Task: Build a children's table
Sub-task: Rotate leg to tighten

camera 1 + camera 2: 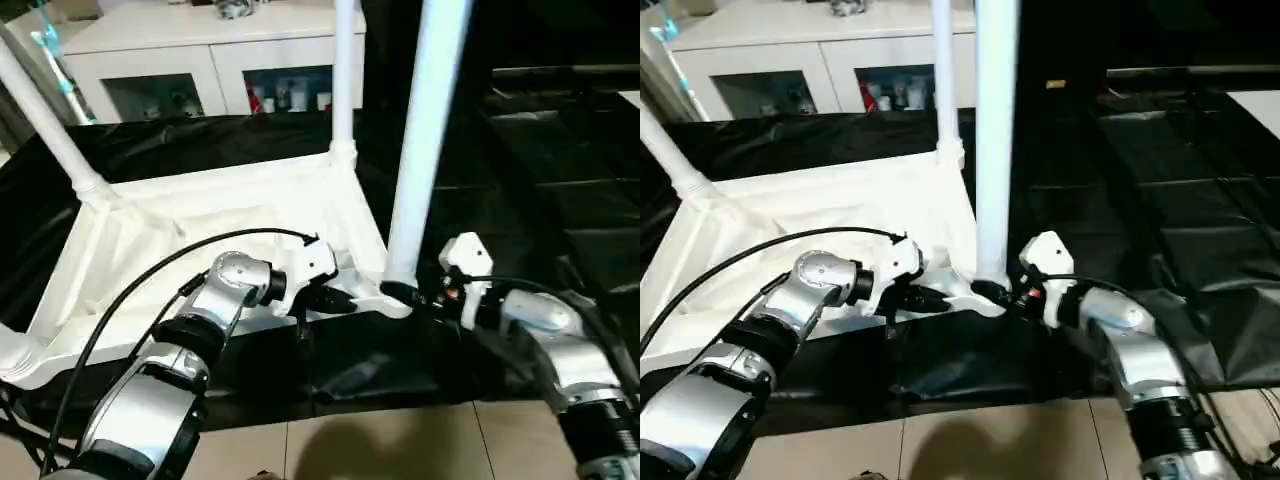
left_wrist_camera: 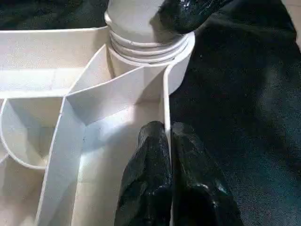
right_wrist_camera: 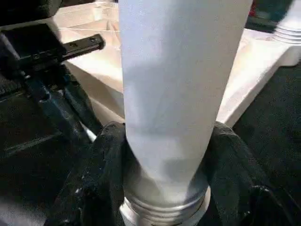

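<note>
The white table top [image 1: 200,215] lies upside down on the black-covered work table. Two white legs stand in its far corner sockets, one at the left [image 1: 45,120] and one at the right [image 1: 344,70]. A third leg [image 1: 425,130] stands upright in the near right socket [image 2: 141,52]. My right gripper [image 1: 400,292] is shut around this leg's base, with a black finger [image 3: 106,169] on each side. My left gripper [image 1: 340,298] is shut on the top's raised rim [image 2: 165,101], just beside that socket.
A white glass-door cabinet [image 1: 200,60] stands behind the work table. Black cover [image 1: 560,200] stretches to the right of the table top. Tiled floor [image 1: 400,440] shows below the near edge. A black cable [image 1: 150,270] arcs over my left forearm.
</note>
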Motion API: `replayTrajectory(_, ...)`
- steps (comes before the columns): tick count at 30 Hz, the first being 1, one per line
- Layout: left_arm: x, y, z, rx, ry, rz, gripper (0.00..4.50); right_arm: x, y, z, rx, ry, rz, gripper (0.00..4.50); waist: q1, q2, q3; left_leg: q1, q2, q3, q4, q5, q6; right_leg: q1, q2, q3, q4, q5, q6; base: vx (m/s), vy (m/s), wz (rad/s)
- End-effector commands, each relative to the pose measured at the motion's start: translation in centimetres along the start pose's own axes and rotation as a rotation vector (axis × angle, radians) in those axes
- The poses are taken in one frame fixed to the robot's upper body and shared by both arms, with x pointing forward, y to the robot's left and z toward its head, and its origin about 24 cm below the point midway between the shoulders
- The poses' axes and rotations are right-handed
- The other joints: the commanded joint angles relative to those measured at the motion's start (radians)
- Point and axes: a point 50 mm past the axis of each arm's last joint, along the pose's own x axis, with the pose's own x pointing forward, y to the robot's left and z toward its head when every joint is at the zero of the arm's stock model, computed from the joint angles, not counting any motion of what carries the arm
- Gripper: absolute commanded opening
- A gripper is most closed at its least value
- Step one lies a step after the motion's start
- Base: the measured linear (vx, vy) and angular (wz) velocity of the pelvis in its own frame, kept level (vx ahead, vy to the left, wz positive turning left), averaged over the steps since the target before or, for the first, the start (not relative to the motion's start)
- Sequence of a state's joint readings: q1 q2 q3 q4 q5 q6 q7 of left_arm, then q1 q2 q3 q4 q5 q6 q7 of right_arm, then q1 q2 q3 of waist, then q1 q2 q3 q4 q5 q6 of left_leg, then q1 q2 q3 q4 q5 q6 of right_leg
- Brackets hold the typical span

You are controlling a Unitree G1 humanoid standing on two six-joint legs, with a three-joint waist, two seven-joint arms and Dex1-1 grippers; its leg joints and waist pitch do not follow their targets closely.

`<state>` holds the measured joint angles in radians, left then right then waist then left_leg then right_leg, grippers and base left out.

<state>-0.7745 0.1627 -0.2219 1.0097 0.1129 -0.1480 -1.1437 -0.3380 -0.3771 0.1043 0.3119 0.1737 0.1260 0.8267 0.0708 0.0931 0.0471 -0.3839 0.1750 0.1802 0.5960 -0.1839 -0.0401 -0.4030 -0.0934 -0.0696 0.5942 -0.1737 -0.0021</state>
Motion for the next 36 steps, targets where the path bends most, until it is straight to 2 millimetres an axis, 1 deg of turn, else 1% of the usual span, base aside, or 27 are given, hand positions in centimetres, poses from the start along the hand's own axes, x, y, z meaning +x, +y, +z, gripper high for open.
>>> replayTrajectory(1, 0.6, 0.1, 0.1, -0.033, -0.025, 0.044, 0.00, 0.9, 0.6, -1.6, 0.035, 0.101, -0.021, 2.07, -0.001, -0.031, -0.060, 0.008, 0.046, -0.018, -0.075, -0.225, 0.086, 0.046, -0.059, 0.034, -0.088, -0.381, -0.183, 0.000, 0.000, 0.00)
replayTrajectory(3, 1.1, 0.5, 0.5, -0.059, -0.020, 0.120, 0.00, 2.0, 0.8, -1.9, 0.062, 0.133, -0.095, 2.07, -0.016, -0.031, -0.055, 0.011, 0.043, -0.019, -0.078, -0.257, 0.067, 0.042, -0.057, 0.034, -0.092, -0.405, -0.181, 0.000, 0.000, 0.00)
replayTrajectory(4, 1.6, 0.8, 0.7, -0.076, -0.010, 0.169, 0.00, 2.8, 0.8, -2.0, 0.078, 0.148, -0.147, 2.07, -0.019, -0.030, -0.055, 0.013, 0.043, -0.020, -0.079, -0.269, 0.059, 0.041, -0.058, 0.034, -0.095, -0.424, -0.178, 0.000, 0.000, 0.00)
replayTrajectory(5, 2.0, 1.0, 0.9, -0.098, 0.002, 0.214, 0.00, 3.4, 0.8, -2.0, 0.092, 0.159, -0.196, 2.07, -0.026, -0.033, -0.054, 0.013, 0.039, -0.022, -0.080, -0.283, 0.046, 0.044, -0.059, 0.032, -0.098, -0.457, -0.167, 0.000, 0.000, 0.00)
replayTrajectory(6, 2.3, 1.2, 1.1, -0.114, 0.013, 0.256, 0.00, 4.0, 0.8, -2.0, 0.113, 0.167, -0.239, 2.06, -0.030, -0.029, -0.055, 0.018, 0.040, -0.022, -0.079, -0.290, 0.040, 0.039, -0.059, 0.034, -0.101, -0.469, -0.163, 0.000, 0.000, 0.00)
replayTrajectory(7, 2.6, 1.5, 1.3, -0.134, 0.022, 0.305, 0.00, 4.6, 0.6, -1.9, 0.133, 0.176, -0.289, 2.06, -0.033, -0.028, -0.054, 0.019, 0.039, -0.022, -0.079, -0.301, 0.038, 0.036, -0.058, 0.034, -0.102, -0.476, -0.163, 0.000, 0.000, 0.00)
replayTrajectory(8, 2.9, 1.7, 1.6, -0.152, 0.026, 0.352, 0.00, 5.1, 0.4, -1.8, 0.146, 0.188, -0.338, 2.06, -0.039, -0.029, -0.053, 0.019, 0.037, -0.025, -0.080, -0.314, 0.031, 0.039, -0.058, 0.032, -0.104, -0.494, -0.159, 0.000, 0.000, 0.00)
replayTrajectory(9, 3.1, 1.8, 1.8, -0.165, 0.029, 0.380, 0.00, 5.6, 0.3, -1.7, 0.151, 0.199, -0.378, 2.06, -0.041, -0.030, -0.054, 0.023, 0.036, -0.023, -0.079, -0.320, 0.031, 0.036, -0.058, 0.032, -0.109, -0.502, -0.151, 0.000, 0.000, 0.00)
replayTrajectory(10, 3.5, 2.1, 2.3, -0.179, 0.039, 0.430, 0.00, 6.4, 0.0, -1.5, 0.165, 0.220, -0.449, 2.05, -0.044, -0.028, -0.052, 0.024, 0.033, -0.022, -0.076, -0.327, 0.030, 0.032, -0.057, 0.031, -0.112, -0.515, -0.151, 0.000, 0.000, 0.00)
replayTrajectory(11, 3.8, 2.1, 2.5, -0.183, 0.043, 0.450, 0.00, 6.9, -0.1, -1.3, 0.162, 0.230, -0.476, 2.05, -0.046, -0.028, -0.051, 0.022, 0.031, -0.024, -0.077, -0.332, 0.028, 0.033, -0.057, 0.029, -0.112, -0.526, -0.148, 0.000, 0.000, 0.00)
replayTrajectory(12, 3.8, 2.2, 2.5, -0.184, 0.044, 0.452, 0.00, 6.9, -0.1, -1.3, 0.162, 0.231, -0.479, 2.05, -0.048, -0.025, -0.054, 0.022, 0.031, -0.026, -0.077, -0.336, 0.026, 0.034, -0.058, 0.027, -0.114, -0.535, -0.138, 0.000, 0.000, 0.00)
replayTrajectory(15, 4.2, 2.4, 3.3, -0.182, 0.047, 0.496, 0.00, 8.1, -0.2, -0.5, 0.186, 0.238, -0.549, 2.04, -0.050, -0.023, -0.057, 0.017, 0.036, -0.028, -0.084, -0.329, 0.032, 0.039, -0.057, 0.028, -0.111, -0.465, -0.144, 0.000, 0.000, 0.00)
replayTrajectory(17, 4.4, 2.5, 3.8, -0.172, 0.041, 0.503, 0.00, 8.7, -0.1, -0.2, 0.187, 0.238, -0.569, 2.04, -0.047, -0.024, -0.061, 0.015, 0.039, -0.027, -0.084, -0.306, 0.038, 0.043, -0.059, 0.030, -0.105, -0.391, -0.164, 0.000, 0.000, 0.00)
replayTrajectory(18, 4.5, 2.5, 4.0, -0.166, 0.041, 0.505, 0.00, 9.1, 0.1, 0.0, 0.187, 0.235, -0.560, 2.04, -0.047, -0.026, -0.062, 0.011, 0.039, -0.026, -0.084, -0.286, 0.045, 0.046, -0.059, 0.030, -0.100, -0.343, -0.180, 0.000, 0.000, 0.00)
replayTrajectory(20, 4.5, 2.5, 3.9, -0.164, 0.048, 0.506, 0.00, 9.4, 0.3, 0.1, 0.206, 0.222, -0.539, 2.04, -0.045, -0.026, -0.064, 0.012, 0.038, -0.023, -0.080, -0.268, 0.058, 0.048, -0.061, 0.032, -0.097, -0.303, -0.197, 0.000, 0.000, 0.00)
replayTrajectory(21, 4.4, 2.5, 3.8, -0.161, 0.052, 0.505, 0.00, 9.4, 0.4, 0.2, 0.225, 0.199, -0.518, 2.39, -0.042, -0.027, -0.064, 0.014, 0.038, -0.020, -0.078, -0.258, 0.069, 0.047, -0.063, 0.033, -0.097, -0.290, -0.202, 0.000, 0.000, 0.00)
replayTrajectory(22, 4.4, 2.5, 3.7, -0.162, 0.055, 0.504, 0.00, 9.4, 0.3, 0.3, 0.228, 0.188, -0.528, 2.74, -0.042, -0.028, -0.065, 0.012, 0.038, -0.020, -0.077, -0.242, 0.077, 0.050, -0.062, 0.033, -0.094, -0.277, -0.206, 0.000, 0.000, 0.00)
replayTrajectory(24, 4.4, 2.5, 3.6, -0.162, 0.057, 0.505, 0.00, 9.3, 0.2, 0.4, 0.228, 0.183, -0.537, 2.74, -0.039, -0.028, -0.067, 0.013, 0.040, -0.020, -0.076, -0.229, 0.083, 0.049, -0.062, 0.033, -0.092, -0.266, -0.211, 0.000, 0.000, 0.00)
replayTrajectory(27, 4.4, 2.4, 3.4, -0.157, 0.063, 0.497, 0.00, 8.9, -0.5, 0.5, 0.232, 0.162, -0.557, 3.16, -0.038, -0.028, -0.066, 0.013, 0.040, -0.018, -0.076, -0.228, 0.084, 0.049, -0.062, 0.032, -0.093, -0.275, -0.215, 0.000, 0.000, 0.00)
replayTrajectory(29, 4.3, 2.3, 3.2, -0.149, 0.066, 0.476, 0.00, 7.9, -1.6, 0.7, 0.212, 0.135, -0.571, 3.26, -0.038, -0.024, -0.065, 0.013, 0.040, -0.020, -0.078, -0.241, 0.081, 0.050, -0.061, 0.031, -0.094, -0.288, -0.212, 0.000, 0.000, 0.00)
replayTrajectory(30, 4.2, 2.3, 3.1, -0.147, 0.068, 0.470, 0.00, 7.5, -2.1, 0.8, 0.206, 0.125, -0.577, 3.26, -0.038, -0.027, -0.065, 0.013, 0.041, -0.020, -0.077, -0.240, 0.081, 0.051, -0.061, 0.031, -0.095, -0.286, -0.208, 0.000, 0.000, 0.00)
replayTrajectory(31, 4.0, 2.3, 2.8, -0.146, 0.078, 0.450, 0.00, 6.8, -2.5, 1.0, 0.195, 0.110, -0.557, 3.51, -0.037, -0.027, -0.065, 0.013, 0.039, -0.018, -0.077, -0.239, 0.087, 0.052, -0.060, 0.031, -0.095, -0.279, -0.208, 0.000, 0.000, 0.00)
replayTrajectory(32, 3.8, 2.2, 2.5, -0.143, 0.090, 0.424, 0.00, 5.9, -2.9, 1.1, 0.176, 0.092, -0.515, 3.51, -0.035, -0.027, -0.065, 0.012, 0.040, -0.018, -0.076, -0.237, 0.090, 0.053, -0.061, 0.031, -0.095, -0.276, -0.206, 0.000, 0.000, 0.00)
replayTrajectory(33, 3.8, 2.2, 2.4, -0.142, 0.091, 0.418, 0.00, 5.7, -3.0, 1.2, 0.171, 0.087, -0.502, 3.66, -0.030, -0.029, -0.066, 0.014, 0.041, -0.017, -0.074, -0.231, 0.099, 0.053, -0.061, 0.033, -0.094, -0.264, -0.206, 0.000, 0.000, 0.00)
replayTrajectory(34, 3.5, 2.1, 2.0, -0.140, 0.096, 0.392, 0.00, 4.7, -3.0, 1.5, 0.131, 0.056, -0.406, 3.71, -0.030, -0.030, -0.067, 0.012, 0.040, -0.017, -0.074, -0.225, 0.104, 0.054, -0.060, 0.032, -0.092, -0.254, -0.209, 0.000, 0.000, 0.00)
replayTrajectory(35, 3.5, 2.1, 2.0, -0.140, 0.096, 0.392, 0.00, 4.7, -3.0, 1.5, 0.131, 0.055, -0.404, 3.71, -0.025, -0.030, -0.067, 0.010, 0.042, -0.017, -0.072, -0.211, 0.116, 0.057, -0.060, 0.032, -0.091, -0.233, -0.207, 0.000, 0.000, 0.00)
replayTrajectory(36, 3.4, 2.1, 1.8, -0.144, 0.098, 0.384, 0.00, 4.3, -2.8, 1.6, 0.115, 0.043, -0.361, 3.90, -0.025, -0.031, -0.069, 0.009, 0.042, -0.017, -0.070, -0.196, 0.121, 0.057, -0.061, 0.033, -0.088, -0.217, -0.212, 0.000, 0.000, 0.00)
